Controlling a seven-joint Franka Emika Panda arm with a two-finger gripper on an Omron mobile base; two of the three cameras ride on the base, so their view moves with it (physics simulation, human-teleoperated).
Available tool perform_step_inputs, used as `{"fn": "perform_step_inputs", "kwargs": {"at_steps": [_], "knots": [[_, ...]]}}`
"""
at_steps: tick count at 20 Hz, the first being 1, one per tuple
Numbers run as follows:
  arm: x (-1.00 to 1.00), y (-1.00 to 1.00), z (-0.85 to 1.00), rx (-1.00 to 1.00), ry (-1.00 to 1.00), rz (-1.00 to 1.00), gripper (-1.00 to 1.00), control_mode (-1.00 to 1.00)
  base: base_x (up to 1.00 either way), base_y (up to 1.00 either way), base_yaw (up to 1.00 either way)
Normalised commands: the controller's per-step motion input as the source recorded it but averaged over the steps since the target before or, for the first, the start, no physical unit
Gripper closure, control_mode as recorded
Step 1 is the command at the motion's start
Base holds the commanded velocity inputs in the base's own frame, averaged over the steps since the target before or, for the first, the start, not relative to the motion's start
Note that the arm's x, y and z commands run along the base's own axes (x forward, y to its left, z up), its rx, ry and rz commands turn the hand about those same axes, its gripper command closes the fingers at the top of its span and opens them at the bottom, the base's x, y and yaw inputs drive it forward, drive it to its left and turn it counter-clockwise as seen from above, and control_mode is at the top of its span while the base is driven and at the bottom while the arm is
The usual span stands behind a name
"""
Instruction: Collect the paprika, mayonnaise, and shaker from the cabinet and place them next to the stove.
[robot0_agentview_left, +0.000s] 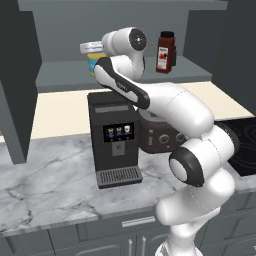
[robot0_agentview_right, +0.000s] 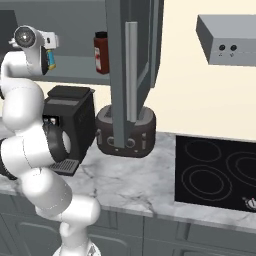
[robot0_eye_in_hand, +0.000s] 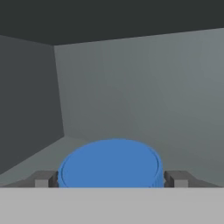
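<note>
Blue-lidded and squat, the mayonnaise (robot0_eye_in_hand: 110, 164) stands on the cabinet (robot0_agentview_left: 120, 75) shelf between the gripper (robot0_eye_in_hand: 112, 178) fingertips, which flank its lid; whether they press it, I cannot tell. Rigid, likely smooth and weighty, it wants a firm hold at the sides. The paprika (robot0_agentview_left: 165, 52) stands well apart.

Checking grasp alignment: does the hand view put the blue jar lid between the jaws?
Yes. In the hand view the mayonnaise jar's blue lid sits centred between the two fingertips, one on each side, inside the cabinet.
</note>
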Motion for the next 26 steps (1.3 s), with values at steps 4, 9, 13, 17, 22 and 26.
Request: {"fn": "perform_step_inputs", "kwargs": {"at_steps": [4,9,13,17,22,26], "knots": [[-0.36,0.0,0.0,0.01,-0.01,0.0,1.0,-1.0,0.0,0.0,0.0],[-0.2,0.0,-0.02,0.0,0.02,0.0,1.0,-1.0,0.0,0.0,0.0],[-0.07,0.0,0.0,0.0,0.0,0.0,1.0,-1.0,0.0,0.0,0.0],[-0.32,0.0,-0.02,0.0,0.0,0.0,1.0,-1.0,0.0,0.0,0.0],[-0.55,-0.01,-0.02,0.0,-0.04,-0.03,1.0,-1.0,0.0,0.0,0.0],[-0.75,-0.05,0.0,0.01,-0.03,-0.17,1.0,-1.0,0.0,0.0,0.0]]}}
